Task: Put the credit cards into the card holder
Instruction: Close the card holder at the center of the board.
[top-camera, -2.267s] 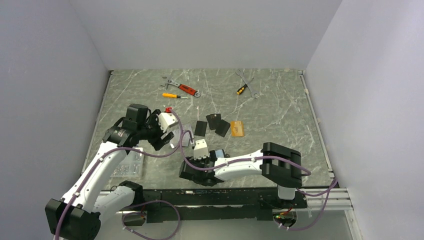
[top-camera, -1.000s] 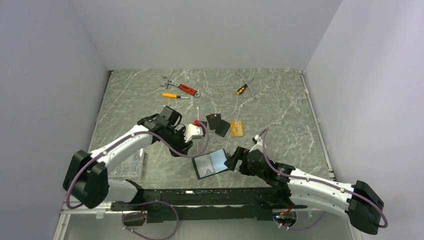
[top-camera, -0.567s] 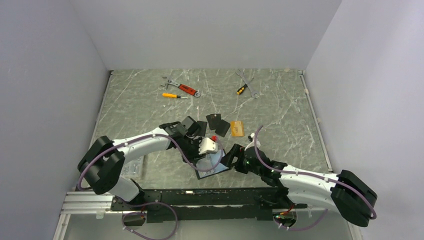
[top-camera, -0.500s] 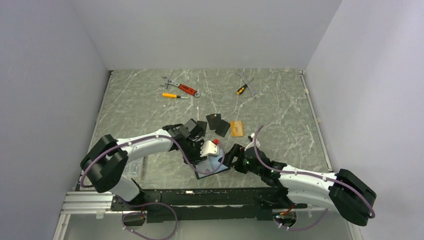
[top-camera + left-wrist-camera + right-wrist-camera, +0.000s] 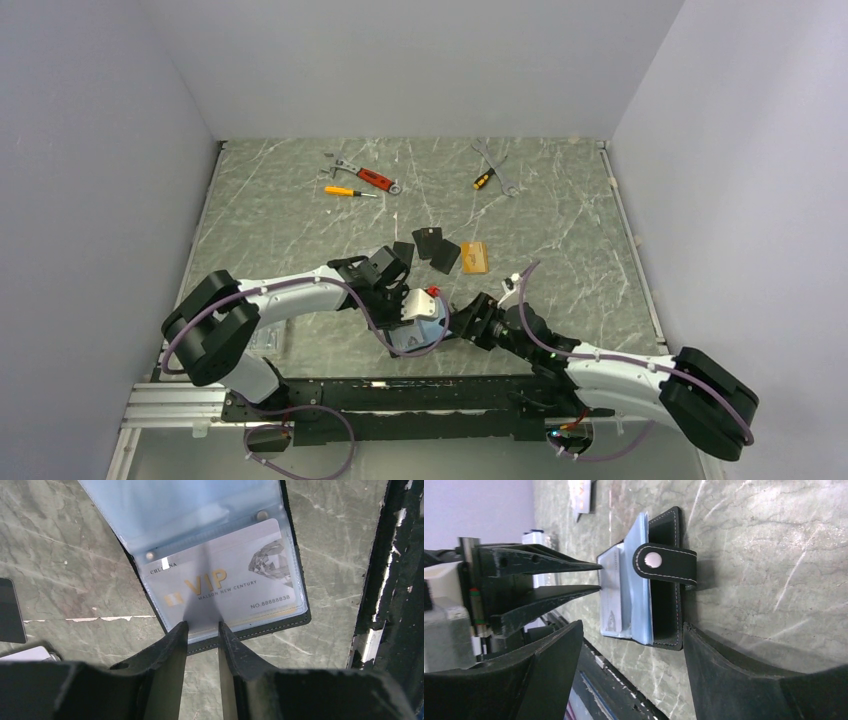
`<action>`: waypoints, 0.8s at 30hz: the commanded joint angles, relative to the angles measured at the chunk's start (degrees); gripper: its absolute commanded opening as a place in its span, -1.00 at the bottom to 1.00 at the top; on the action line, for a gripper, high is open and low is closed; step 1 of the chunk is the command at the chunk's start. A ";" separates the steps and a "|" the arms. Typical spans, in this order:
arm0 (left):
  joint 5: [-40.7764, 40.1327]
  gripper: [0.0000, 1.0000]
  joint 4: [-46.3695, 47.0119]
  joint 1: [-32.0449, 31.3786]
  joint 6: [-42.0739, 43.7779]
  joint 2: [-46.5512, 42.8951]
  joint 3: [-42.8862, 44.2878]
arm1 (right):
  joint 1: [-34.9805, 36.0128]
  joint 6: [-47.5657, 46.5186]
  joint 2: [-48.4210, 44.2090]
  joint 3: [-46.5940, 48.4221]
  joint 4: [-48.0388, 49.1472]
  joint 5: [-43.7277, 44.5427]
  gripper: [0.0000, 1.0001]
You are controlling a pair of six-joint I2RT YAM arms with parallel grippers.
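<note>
The black card holder lies open near the table's front edge, its snap strap standing up. A silver-grey VIP credit card sits inside its clear sleeve, and shows edge-on in the right wrist view. My left gripper is narrowly open and empty, tips at the holder's near edge. My right gripper is wide open, its jaws straddling the holder's end without touching it. Three black cards and a gold-orange card lie further back. From above, the left gripper covers most of the holder, with the right gripper beside it.
A red-handled wrench, an orange screwdriver and another wrench with a small screwdriver lie at the back. A clear plastic piece sits front left. The black front rail runs right beside the holder.
My left gripper carried the silver card from the left to the holder; the card now sits in the sleeve. My right gripper, which held the holder open, now stands open around its end.
</note>
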 commanded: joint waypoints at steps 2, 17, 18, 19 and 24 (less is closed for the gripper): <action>-3.87 -0.35 0.67 0.04 0.34 1.41 -2.81 | -0.59 2.59 -5.71 -3.38 6.62 -1.03 0.47; -1.50 -0.40 0.04 0.07 -0.82 -0.53 -2.40 | -1.14 1.34 2.47 -2.61 9.54 -4.65 0.16; -1.52 -0.40 -0.02 0.11 -0.77 -0.70 -2.51 | -1.12 1.20 2.78 -2.59 8.97 -4.37 0.14; -1.58 -0.40 0.00 0.12 -0.67 -0.91 -2.71 | -1.19 0.96 2.81 -2.60 8.56 -4.00 0.13; -1.84 -0.42 -0.37 0.13 -0.47 -1.21 -2.73 | -1.14 -0.64 3.22 -0.23 7.29 -2.53 0.04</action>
